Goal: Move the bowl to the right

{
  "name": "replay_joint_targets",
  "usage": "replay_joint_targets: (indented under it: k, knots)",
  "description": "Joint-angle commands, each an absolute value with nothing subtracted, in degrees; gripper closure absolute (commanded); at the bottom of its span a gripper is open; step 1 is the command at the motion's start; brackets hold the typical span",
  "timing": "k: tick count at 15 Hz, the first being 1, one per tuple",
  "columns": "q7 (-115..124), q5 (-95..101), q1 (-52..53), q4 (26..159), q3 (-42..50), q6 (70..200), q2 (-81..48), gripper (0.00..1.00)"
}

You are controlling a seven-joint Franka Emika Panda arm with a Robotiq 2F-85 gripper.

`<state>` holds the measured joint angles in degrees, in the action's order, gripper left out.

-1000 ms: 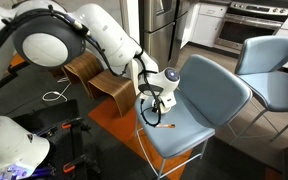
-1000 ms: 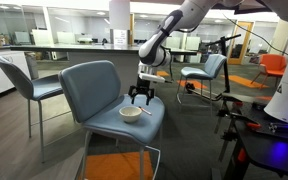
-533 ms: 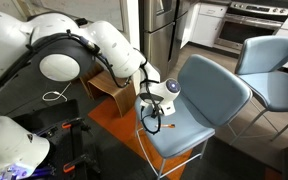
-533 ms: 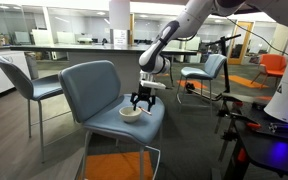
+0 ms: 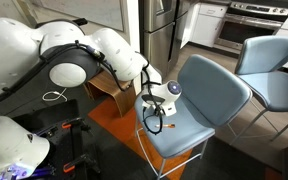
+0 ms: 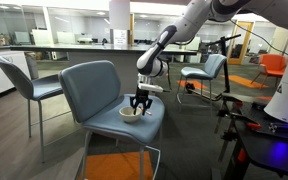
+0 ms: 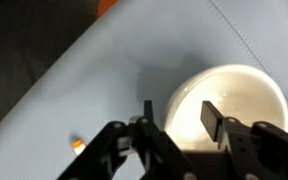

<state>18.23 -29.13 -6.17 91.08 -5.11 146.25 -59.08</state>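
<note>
The small cream-white bowl (image 6: 129, 113) sits on the blue-grey chair seat (image 6: 109, 122), near its middle. In the wrist view the bowl (image 7: 246, 95) fills the right side, with a pale yellowish inside. My gripper (image 6: 138, 104) is open and hangs just over the bowl. In the wrist view the gripper (image 7: 178, 110) straddles the bowl's left rim, one finger outside and one over the inside. It holds nothing. In an exterior view the gripper (image 5: 152, 112) hides the bowl.
A thin orange-and-white stick (image 7: 76, 145) lies on the seat (image 7: 104, 70) beside the bowl. The chair's backrest (image 6: 89, 85) rises behind it. Other chairs (image 5: 272, 60) (image 6: 22, 82) stand nearby, and a curved wooden stool (image 5: 96, 82) is on the floor.
My gripper has come down towards the seat and now sits low over the bowl's rim. The bowl has not moved.
</note>
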Motion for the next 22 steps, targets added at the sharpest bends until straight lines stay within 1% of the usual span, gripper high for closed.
replay_joint_targets:
  k: [1,4,5,7,8,12,15,19,22]
  knots:
    - [17.30,-29.00,-6.49,90.03,-5.32,144.69,-59.43,0.74]
    - [17.39,-28.47,-5.92,90.61,-4.92,145.46,-58.67,0.96]
    - [17.50,-28.26,-5.73,90.75,-4.78,145.82,-58.37,0.99]
    - [17.55,-27.98,-5.51,90.59,-4.69,146.23,-57.84,1.00]
    - [17.58,-27.83,-5.42,90.32,-4.64,146.31,-57.55,0.97]
    - [17.82,-26.75,-5.62,86.03,-4.17,143.78,-57.75,0.97]
    - [16.79,-26.41,-7.70,80.21,-4.86,137.19,-59.18,0.97]
    - [18.51,-26.06,-9.23,71.66,-3.35,126.52,-61.86,0.97]
    - [19.61,-25.54,-9.78,65.18,-1.95,121.33,-64.85,0.97]
